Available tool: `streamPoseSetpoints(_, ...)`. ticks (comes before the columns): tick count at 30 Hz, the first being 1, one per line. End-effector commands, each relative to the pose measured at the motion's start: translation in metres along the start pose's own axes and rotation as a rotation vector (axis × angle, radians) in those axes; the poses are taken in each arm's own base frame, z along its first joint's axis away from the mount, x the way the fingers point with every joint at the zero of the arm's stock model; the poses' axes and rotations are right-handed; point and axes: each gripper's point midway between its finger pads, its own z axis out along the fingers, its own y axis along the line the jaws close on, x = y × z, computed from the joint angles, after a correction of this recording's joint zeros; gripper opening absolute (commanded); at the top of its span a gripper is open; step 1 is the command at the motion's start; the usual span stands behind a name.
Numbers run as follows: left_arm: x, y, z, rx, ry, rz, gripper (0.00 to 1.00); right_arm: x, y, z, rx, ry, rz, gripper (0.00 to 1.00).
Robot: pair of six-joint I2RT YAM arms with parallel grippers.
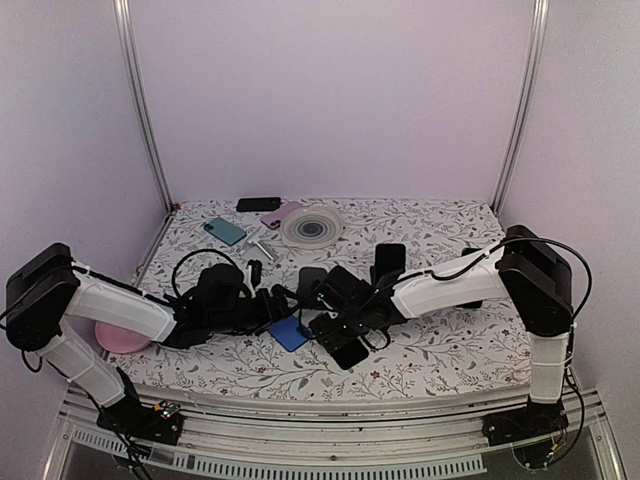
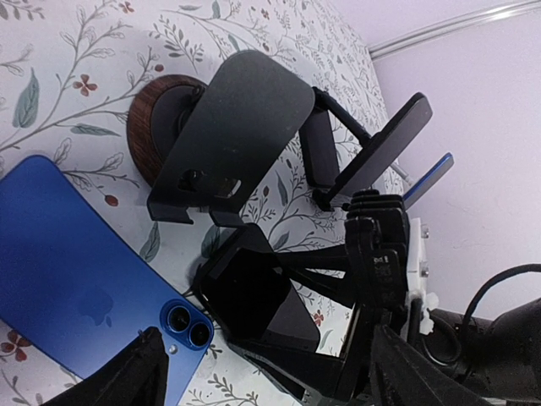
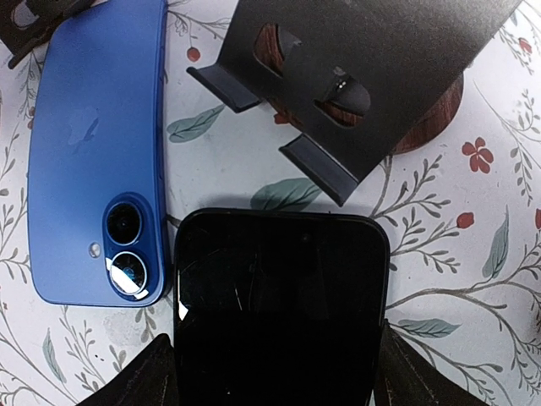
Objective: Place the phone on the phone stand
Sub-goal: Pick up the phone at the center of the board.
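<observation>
The black phone [image 3: 279, 313] lies screen up between my right gripper's fingers [image 3: 148, 381], which are shut on its sides; it also shows in the top view [image 1: 351, 353] and the left wrist view [image 2: 254, 288]. Its top edge points at the dark phone stand [image 3: 363, 76], which sits on a round wooden base a short gap ahead and also shows in the top view [image 1: 312, 279] and the left wrist view [image 2: 237, 135]. My right gripper [image 1: 343, 335] is just right of the stand. My left gripper [image 2: 270, 381] is open and empty beside the stand, over a blue phone [image 2: 76, 279].
The blue phone [image 3: 93, 161] lies camera side up left of the black phone. A second black stand [image 1: 388, 262] stands behind. A teal phone [image 1: 225, 231], a black phone [image 1: 258, 204], a pink phone [image 1: 278, 214] and a white disc [image 1: 311, 226] lie at the back. A pink object [image 1: 122, 340] is front left.
</observation>
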Motion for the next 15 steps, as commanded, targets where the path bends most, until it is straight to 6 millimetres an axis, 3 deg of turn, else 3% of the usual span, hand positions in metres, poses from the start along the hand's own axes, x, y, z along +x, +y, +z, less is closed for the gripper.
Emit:
streamPoseSetpoints(1, -0.006, -0.001, -0.001, 0.007, -0.014, 0.009, 0.83, 0.007, -0.012, -0.008, 0.032, 0.030, 0.015, 0.68)
streamPoseSetpoints(15, -0.003, -0.001, 0.003, 0.008, -0.001, 0.006, 0.83, -0.004, -0.012, -0.022, 0.024, -0.016, 0.032, 0.68)
